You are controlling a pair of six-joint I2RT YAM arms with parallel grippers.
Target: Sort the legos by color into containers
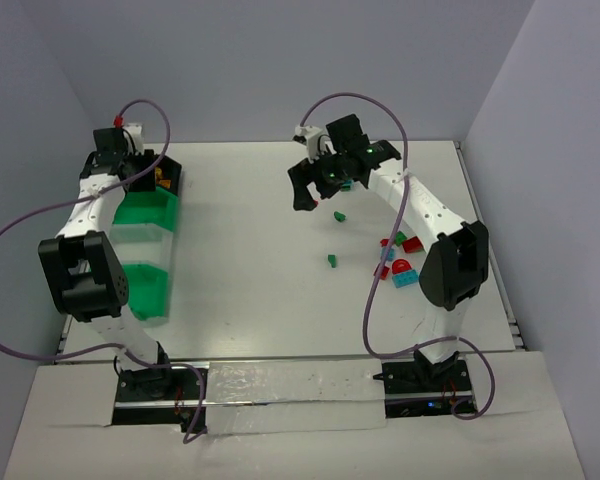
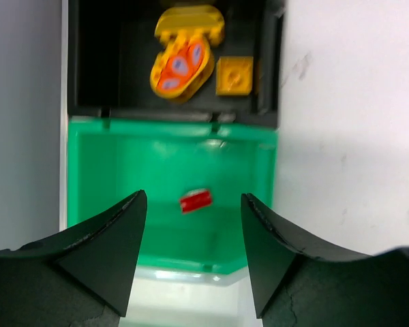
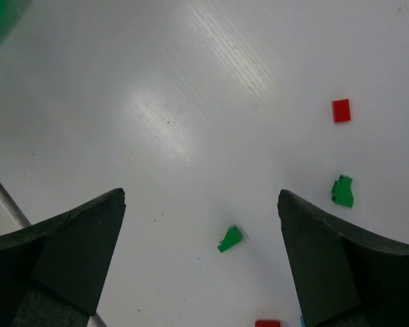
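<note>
Red plastic brick (image 2: 195, 200) lies in your bright green plastic bin (image 2: 109, 163), under the left gripper (image 2: 193, 199), its jaws parted and empty. Your right gripper (image 3: 201, 197) (spread wide, empty) hangs over small green plastic bricks (image 3: 230, 238).

Your left arm stretches forward, its gripper (image 2: 194, 197) hanging jaws parted just on the near side of the black bin (image 2: 116, 41); your right gripper (image 3: 201, 197), well right of that bin, points down, spread wide
</note>
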